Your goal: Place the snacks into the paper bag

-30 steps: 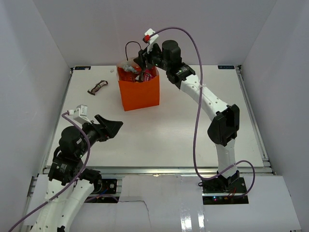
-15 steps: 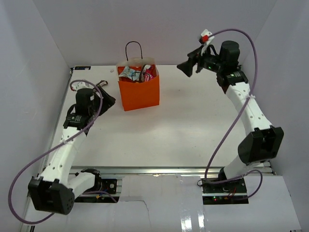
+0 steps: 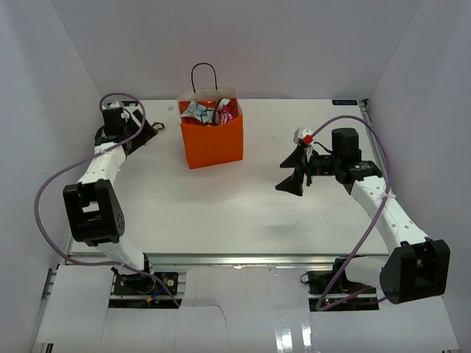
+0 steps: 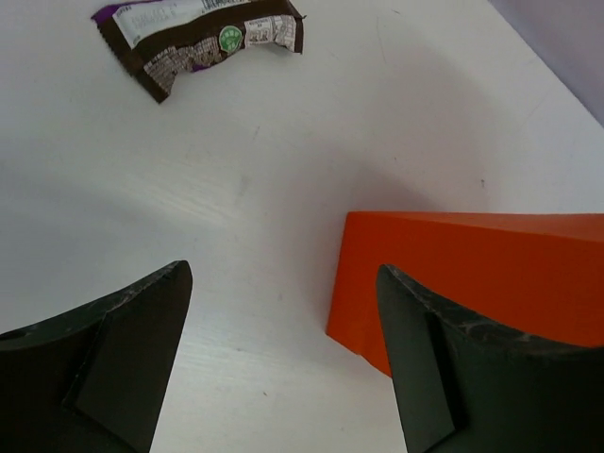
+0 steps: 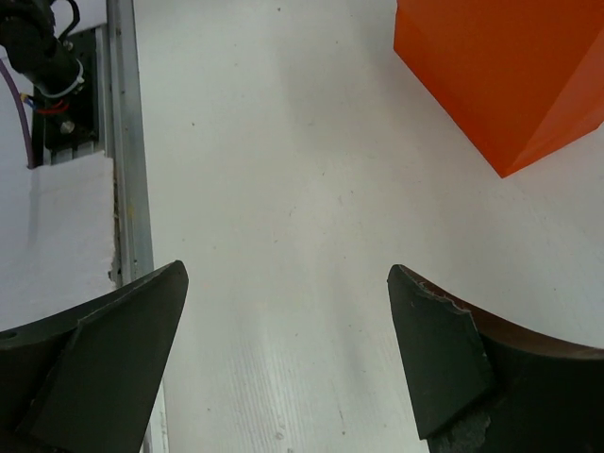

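Observation:
The orange paper bag (image 3: 213,145) stands upright at the back centre, with several snacks (image 3: 209,112) showing in its open top. A dark brown packet (image 4: 198,38) lies flat on the table left of the bag, just ahead of my left fingers. My left gripper (image 3: 147,131) hovers over that spot, open and empty (image 4: 281,274), and covers the packet in the top view. The bag's corner (image 4: 472,283) is to its right. My right gripper (image 3: 289,171) is open and empty above the table right of the bag (image 5: 510,75), with its fingertips apart (image 5: 288,274).
The bag's black loop handle (image 3: 204,73) rises above its back rim. White walls close in the table on the left, back and right. The metal rail (image 5: 127,142) at the table's near edge and an arm base (image 5: 42,52) show in the right wrist view.
My left arm swung out to the back left, over the brown packet. My right arm pulled away from the bag's top and came down to the right middle of the table.

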Robot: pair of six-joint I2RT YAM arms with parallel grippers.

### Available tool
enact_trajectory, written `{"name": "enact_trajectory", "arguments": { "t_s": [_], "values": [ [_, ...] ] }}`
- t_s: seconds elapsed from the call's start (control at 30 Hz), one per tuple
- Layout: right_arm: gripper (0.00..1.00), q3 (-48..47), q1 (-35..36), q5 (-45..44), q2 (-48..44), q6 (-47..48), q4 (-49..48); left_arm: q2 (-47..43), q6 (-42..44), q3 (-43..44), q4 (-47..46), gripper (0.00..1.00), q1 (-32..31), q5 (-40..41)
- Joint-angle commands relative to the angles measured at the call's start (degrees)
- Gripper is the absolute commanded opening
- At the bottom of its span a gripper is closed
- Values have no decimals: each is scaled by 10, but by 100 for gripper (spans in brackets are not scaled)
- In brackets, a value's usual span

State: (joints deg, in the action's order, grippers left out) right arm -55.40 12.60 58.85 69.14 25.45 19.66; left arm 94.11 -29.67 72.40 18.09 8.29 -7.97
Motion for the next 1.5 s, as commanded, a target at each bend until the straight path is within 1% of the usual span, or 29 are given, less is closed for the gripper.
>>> {"name": "enact_trajectory", "arguments": {
  "t_s": [0.0, 0.07, 0.13, 0.3, 0.33, 0.37, 0.4, 0.47, 0.57, 0.67, 0.8, 0.9, 0.97, 1.03, 1.23, 1.27, 1.37, 1.4, 1.47],
  "values": [
    [93, -10, -2, 2, -11, 97, 57, 33, 84, 20, -94, 89, 2, 0],
    [93, -18, -2, -7, -6, 115, 66, 63, 134, 15, -131, 89, 1, 11],
    [93, -21, -3, -17, 5, 124, 69, 90, 181, 23, -158, 89, 1, 41],
    [93, -44, -6, -3, 56, 125, 68, 199, 283, 97, -170, 88, 1, 35],
    [92, -50, -6, -3, 64, 126, 72, 213, 294, 105, -176, 88, 2, 37],
    [92, -57, -6, -5, 73, 128, 76, 225, 325, 113, -176, 88, 1, 38],
    [92, -73, -7, -10, 91, 131, 81, 247, 338, 123, -207, 88, 1, 41],
    [91, -88, -10, -11, 116, 147, 101, 267, 370, 136, -219, 88, 1, 47],
    [91, -114, -13, -11, 149, 169, 124, 306, 392, 168, -239, 87, 1, 70],
    [91, -140, -15, -12, 181, 176, 135, 335, 396, 194, -255, 85, 1, 71],
    [89, -178, -20, -4, 218, 174, 148, 374, 398, 238, -254, 83, -1, 62],
    [89, -195, -22, 1, 236, 175, 155, 387, 398, 251, -249, 82, -3, 61],
    [89, -204, -24, 4, 245, 178, 160, 393, 400, 255, -244, 78, -3, 50],
    [89, -208, -28, 7, 251, 177, 162, 394, 406, 252, -243, 77, -6, 51],
    [88, -216, -30, 17, 253, 174, 163, 388, 397, 241, -229, 63, -6, 34],
    [88, -216, -30, 19, 253, 173, 163, 384, 394, 238, -228, 54, -6, 31],
    [88, -213, -30, 23, 245, 171, 165, 371, 372, 220, -226, 38, -6, 24],
    [88, -212, -30, 23, 239, 167, 165, 359, 364, 214, -226, 29, -6, 22],
    [88, -210, -30, 28, 232, 166, 166, 334, 343, 188, -228, 20, -6, 17]
  ]
}}
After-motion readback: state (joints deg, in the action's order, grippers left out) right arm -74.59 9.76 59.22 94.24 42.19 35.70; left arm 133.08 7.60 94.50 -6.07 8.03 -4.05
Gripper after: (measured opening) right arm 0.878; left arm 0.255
